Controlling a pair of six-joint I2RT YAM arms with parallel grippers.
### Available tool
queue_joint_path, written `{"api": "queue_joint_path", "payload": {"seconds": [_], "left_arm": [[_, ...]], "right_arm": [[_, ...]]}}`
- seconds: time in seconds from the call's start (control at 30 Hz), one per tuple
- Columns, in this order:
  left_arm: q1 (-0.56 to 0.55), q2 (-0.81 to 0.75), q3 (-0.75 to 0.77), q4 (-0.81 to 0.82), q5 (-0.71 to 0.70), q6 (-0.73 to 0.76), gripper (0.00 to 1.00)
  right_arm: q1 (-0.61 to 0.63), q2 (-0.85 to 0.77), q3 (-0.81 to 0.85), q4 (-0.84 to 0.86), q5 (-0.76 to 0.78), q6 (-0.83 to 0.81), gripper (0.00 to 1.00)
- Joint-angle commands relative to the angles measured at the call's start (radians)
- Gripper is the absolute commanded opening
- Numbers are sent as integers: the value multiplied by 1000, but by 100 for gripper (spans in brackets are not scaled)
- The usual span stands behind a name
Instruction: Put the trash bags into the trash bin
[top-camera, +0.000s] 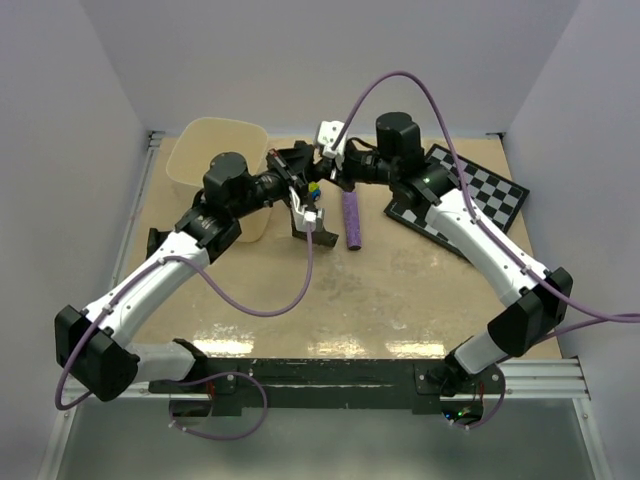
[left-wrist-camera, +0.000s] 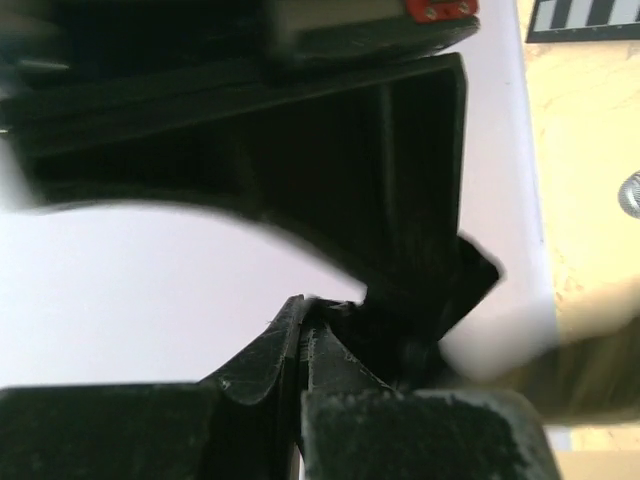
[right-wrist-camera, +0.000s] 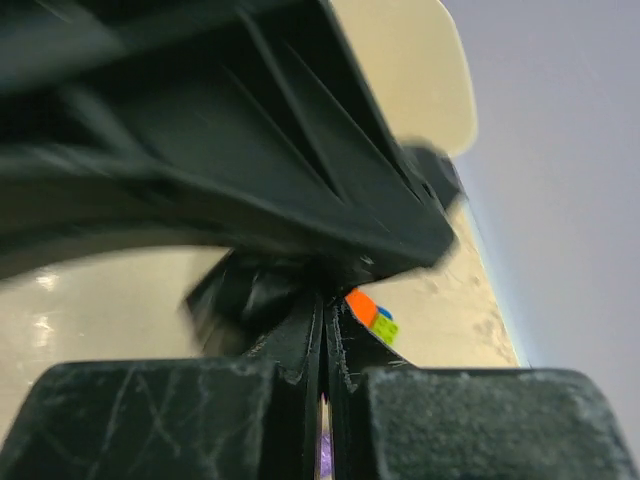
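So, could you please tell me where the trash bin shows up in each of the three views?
Top external: the trash bin stands at the upper left, beside the left arm.
Left wrist: not in it.
Right wrist: the trash bin is the cream shape at the top, towards the right.
Shared landmark: the tan table, seen in all three.

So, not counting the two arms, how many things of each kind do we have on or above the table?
trash bin: 1
trash bag: 1
purple cylinder: 1
chequered board: 1
multicoloured toy: 1
Total: at least 5
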Motion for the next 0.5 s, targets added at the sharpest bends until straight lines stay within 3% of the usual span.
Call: {"api": "queue_joint_path", "payload": {"seconds": [0.0, 0.13, 0.23, 0.33, 0.47], "left_arm": [[1, 26, 34, -22, -28, -9, 0], [1, -27, -39, -82, 38, 51, 0], [-1, -54, -27, -23, 110, 39, 0], [-1, -26, 31, 16, 127, 39, 0], [2, 26, 105, -83, 95, 10, 0]], "right_arm": [[19, -47, 59, 33, -106, 47, 0], [-25, -20, 88, 77, 61, 43, 0], [-40, 13, 55, 44, 124, -38, 0], [-22, 25, 33, -22, 100, -84, 0], [36, -9, 99, -39, 19, -66, 0]]}}
